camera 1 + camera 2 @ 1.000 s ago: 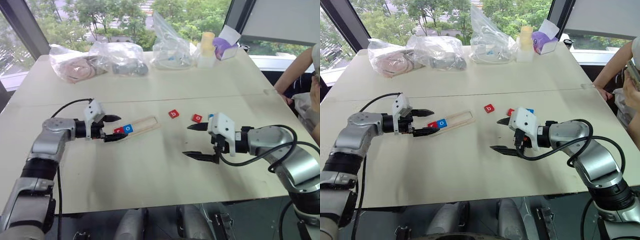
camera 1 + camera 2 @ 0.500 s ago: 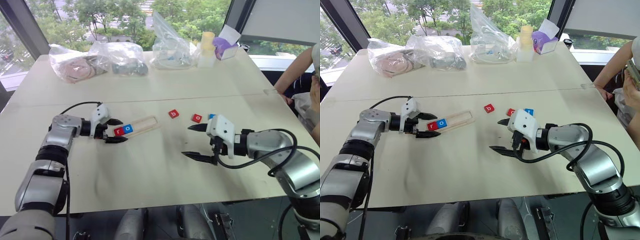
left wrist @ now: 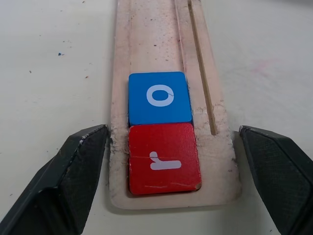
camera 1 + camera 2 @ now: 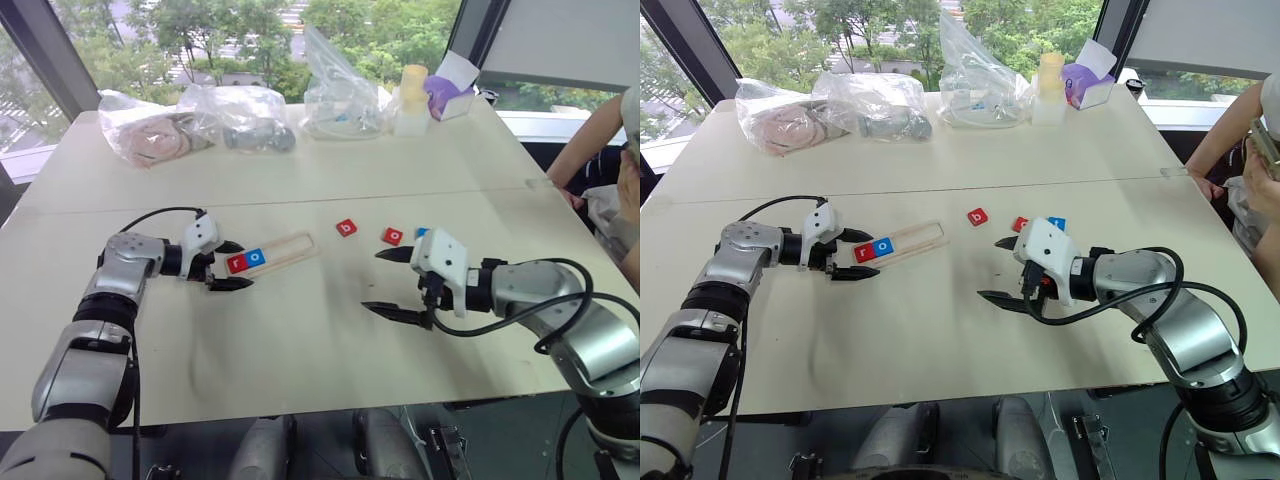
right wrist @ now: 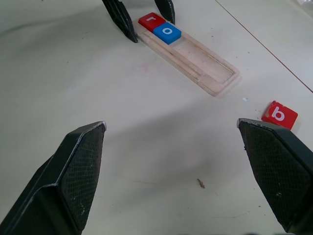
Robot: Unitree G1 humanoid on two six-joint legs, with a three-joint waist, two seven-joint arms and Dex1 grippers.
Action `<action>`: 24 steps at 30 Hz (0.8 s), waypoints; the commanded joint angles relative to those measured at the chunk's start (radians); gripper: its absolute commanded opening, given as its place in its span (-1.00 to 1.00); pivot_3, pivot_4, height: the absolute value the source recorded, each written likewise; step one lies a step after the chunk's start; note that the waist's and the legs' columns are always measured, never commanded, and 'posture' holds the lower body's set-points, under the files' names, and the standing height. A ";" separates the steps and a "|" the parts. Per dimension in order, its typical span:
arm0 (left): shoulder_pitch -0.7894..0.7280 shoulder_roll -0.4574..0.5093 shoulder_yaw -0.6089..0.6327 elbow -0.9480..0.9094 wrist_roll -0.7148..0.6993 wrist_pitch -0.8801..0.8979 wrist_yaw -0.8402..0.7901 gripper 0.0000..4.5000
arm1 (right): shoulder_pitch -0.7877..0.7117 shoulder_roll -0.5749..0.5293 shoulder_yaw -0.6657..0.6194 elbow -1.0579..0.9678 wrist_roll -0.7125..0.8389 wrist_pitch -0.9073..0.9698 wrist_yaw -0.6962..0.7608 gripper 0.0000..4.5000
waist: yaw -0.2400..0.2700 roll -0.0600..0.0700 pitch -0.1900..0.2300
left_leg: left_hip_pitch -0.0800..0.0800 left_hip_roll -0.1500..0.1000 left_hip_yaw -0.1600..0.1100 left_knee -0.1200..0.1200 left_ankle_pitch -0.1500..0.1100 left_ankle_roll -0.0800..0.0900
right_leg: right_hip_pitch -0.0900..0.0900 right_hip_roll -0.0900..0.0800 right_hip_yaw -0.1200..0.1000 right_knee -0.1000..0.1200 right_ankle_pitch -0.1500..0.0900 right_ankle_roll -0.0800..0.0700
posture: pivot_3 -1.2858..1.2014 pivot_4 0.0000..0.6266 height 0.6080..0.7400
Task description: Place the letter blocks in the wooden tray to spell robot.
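1. Pale tabletop (image 4: 300,340) carries my wooden tray (image 4: 285,250), its long axis slanting away rightward.
2. My left gripper (image 4: 230,265) straddles its near end, fingers apart, touching nothing.
3. My right gripper (image 4: 396,284) gapes wide, empty.

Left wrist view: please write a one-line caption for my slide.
Left hand straddles the end of the wooden tray, which holds a red r block and a blue o block.

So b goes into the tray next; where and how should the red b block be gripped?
The red b block lies flat on the table, apart from the other tiles. Probably best to come from above with the open right gripper, pinching two opposite side edges, since only its thin sides offer purchase.
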 commanded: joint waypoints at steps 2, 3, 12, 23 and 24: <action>0.047 0.015 -0.009 0.009 0.035 0.004 0.000 0.39 | -0.023 -0.001 -0.006 -0.026 0.002 -0.015 0.001 1.00 | -0.001 0.001 0.000 | 0.000 0.000 0.000 0.000 0.000 0.000 | 0.000 0.000 0.000 0.000 0.000 0.000 | 0.03 -0.52 1.00; 0.054 0.017 -0.008 0.001 0.034 0.005 -0.001 0.39 | -0.024 -0.001 -0.005 -0.025 0.001 -0.015 0.001 1.00 | -0.001 0.000 0.000 | 0.000 0.000 0.000 0.000 0.000 0.000 | 0.000 0.000 0.000 0.000 0.000 0.000 | 0.03 -0.52 1.00; 0.286 0.058 -0.010 -0.437 -0.060 0.111 -0.084 0.39 | -0.016 -0.011 -0.017 -0.029 0.003 -0.007 -0.001 1.00 | -0.003 0.002 -0.001 | 0.001 0.000 0.001 -0.002 0.000 0.000 | 0.000 0.000 0.002 0.000 0.000 0.000 | 0.03 -0.52 1.00; 0.553 0.057 -0.079 -1.000 -0.067 0.348 0.058 0.39 | -0.016 -0.008 -0.013 -0.039 0.010 0.014 -0.011 1.00 | 0.009 0.003 -0.002 | 0.000 0.000 0.001 -0.001 0.000 0.000 | 0.001 -0.003 0.002 -0.003 -0.002 -0.004 | 0.03 -0.52 1.00; 0.563 0.056 -0.087 -1.020 -0.057 0.355 0.076 0.39 | -0.015 -0.009 -0.013 -0.040 0.011 0.016 -0.010 1.00 | 0.010 0.003 -0.002 | 0.000 0.000 0.001 -0.001 0.000 0.000 | 0.001 -0.002 0.002 -0.003 -0.002 -0.004 | 0.03 -0.52 1.00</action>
